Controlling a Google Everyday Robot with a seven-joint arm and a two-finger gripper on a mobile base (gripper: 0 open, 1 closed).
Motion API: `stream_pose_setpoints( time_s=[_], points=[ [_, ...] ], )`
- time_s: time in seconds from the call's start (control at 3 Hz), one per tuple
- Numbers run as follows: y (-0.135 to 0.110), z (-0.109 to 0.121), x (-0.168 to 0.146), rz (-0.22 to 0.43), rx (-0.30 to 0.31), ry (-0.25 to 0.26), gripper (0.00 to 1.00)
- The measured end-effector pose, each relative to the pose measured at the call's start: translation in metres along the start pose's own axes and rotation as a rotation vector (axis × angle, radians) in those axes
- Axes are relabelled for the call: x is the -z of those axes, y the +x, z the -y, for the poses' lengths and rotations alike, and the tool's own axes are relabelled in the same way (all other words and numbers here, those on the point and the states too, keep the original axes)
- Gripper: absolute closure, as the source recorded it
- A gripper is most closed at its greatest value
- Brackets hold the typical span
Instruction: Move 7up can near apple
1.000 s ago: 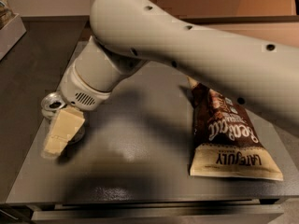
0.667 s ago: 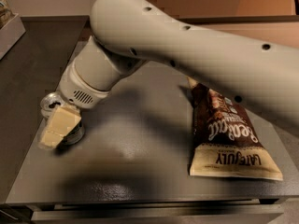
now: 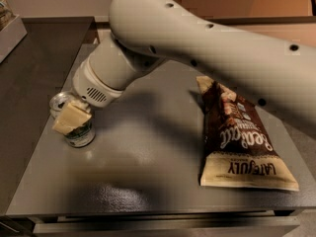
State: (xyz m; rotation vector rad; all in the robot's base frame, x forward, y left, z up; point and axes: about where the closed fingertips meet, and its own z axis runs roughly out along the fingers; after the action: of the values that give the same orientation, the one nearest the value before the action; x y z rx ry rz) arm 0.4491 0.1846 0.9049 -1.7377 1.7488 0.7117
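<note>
The 7up can point(image 3: 79, 135), with its silver top and white and green label, stands at the left of the grey tabletop point(image 3: 148, 181). My gripper point(image 3: 69, 118) is at the can, closing on it, and one cream finger point(image 3: 72, 117) lies across the can's front. The other finger is hidden behind the can. My big light-grey arm point(image 3: 207, 43) reaches in from the upper right and covers the back of the table. The apple is not in view.
A large brown-and-cream chip bag point(image 3: 239, 137) lies on the right side of the table. The table's front edge point(image 3: 148, 216) runs along the bottom. A dark counter point(image 3: 34, 48) lies behind at the left, with a box corner point(image 3: 7, 28) on it.
My gripper has moved slightly to the right and started closing around the can. The can has shifted slightly up and to the right. The chip bag has not moved.
</note>
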Motion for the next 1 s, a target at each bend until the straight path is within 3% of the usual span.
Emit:
stream_pose_setpoints(
  time_s=[0.33,0.67,1.0],
  points=[
    [0.001,0.019,0.024,0.013,-0.013,0.053,0.87],
    [0.007,0.053,0.059,0.018,-0.038,0.13,1.0],
    [0.02,0.09,0.089,0.011,-0.077,0.198,1.0]
  ],
)
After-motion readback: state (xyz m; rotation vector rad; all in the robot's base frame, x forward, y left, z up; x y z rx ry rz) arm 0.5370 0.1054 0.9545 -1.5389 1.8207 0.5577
